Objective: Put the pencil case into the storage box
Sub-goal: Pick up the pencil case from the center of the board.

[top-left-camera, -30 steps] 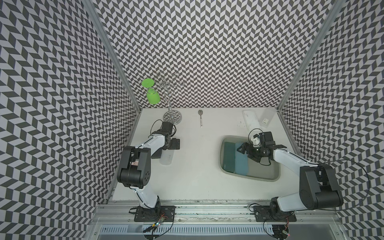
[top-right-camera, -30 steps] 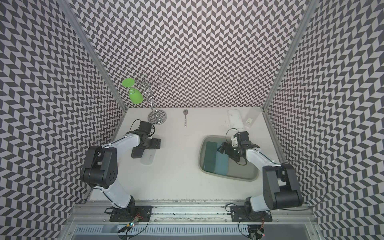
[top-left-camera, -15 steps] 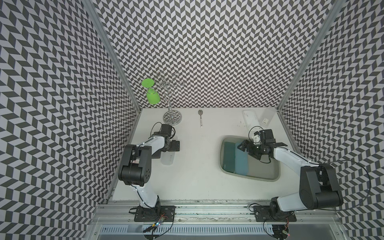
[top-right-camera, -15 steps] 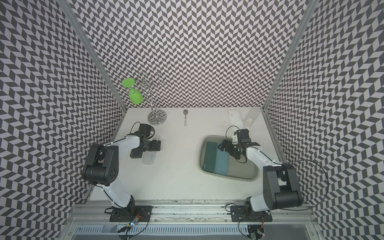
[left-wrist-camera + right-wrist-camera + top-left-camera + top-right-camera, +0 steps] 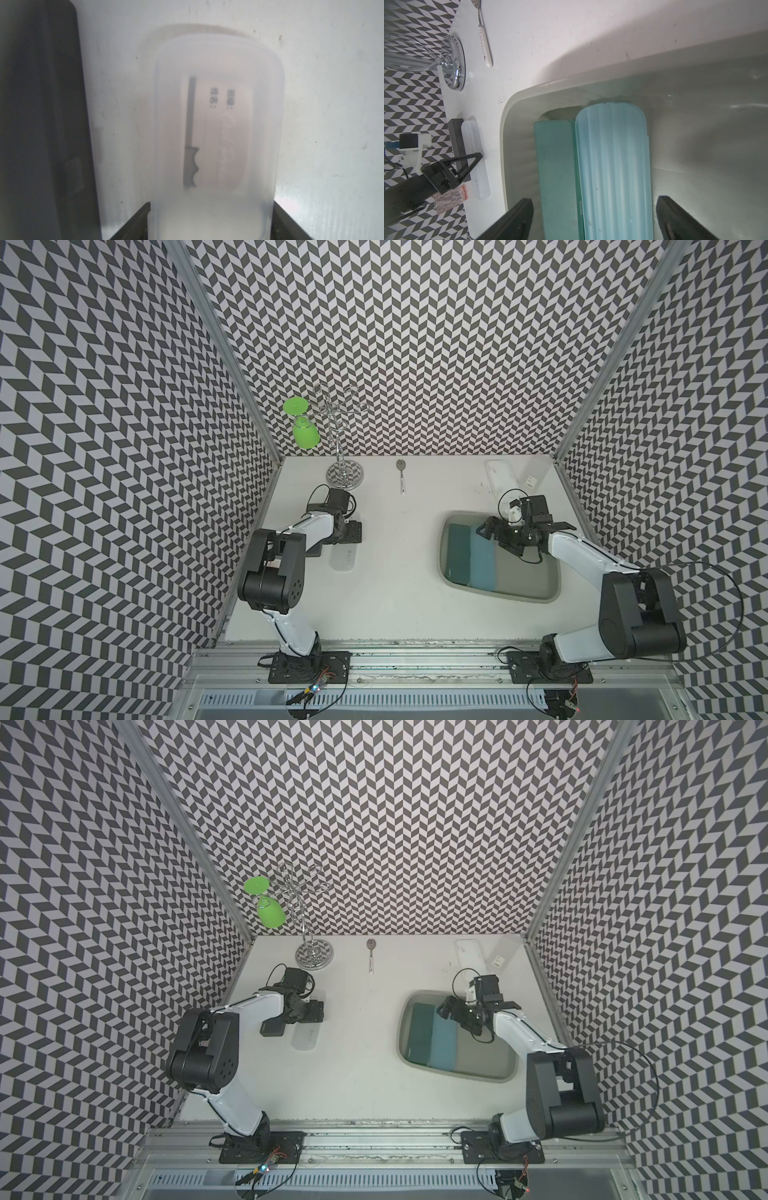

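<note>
Your left end effector (image 5: 212,205) has narrowed from wide open, and its jaws now hug both sides of the clear pencil case (image 5: 216,116) lying on the desk (image 5: 395,593). You cannot tell yet if it grips. Your right end effector (image 5: 593,207) hangs wide open and empty over the storage box (image 5: 498,598), well apart, so lifting likely comes next

Black-and-white chevrons pattern the walls (image 5: 415,344); the counter (image 5: 395,572) is white. The storage box (image 5: 523,576) is grey-olive; inside it, a dark teal pencil case (image 5: 457,547) and a ribbed pale blue pencil case (image 5: 482,562). Outside it, a frosted white pencil case (image 5: 343,561).
</note>
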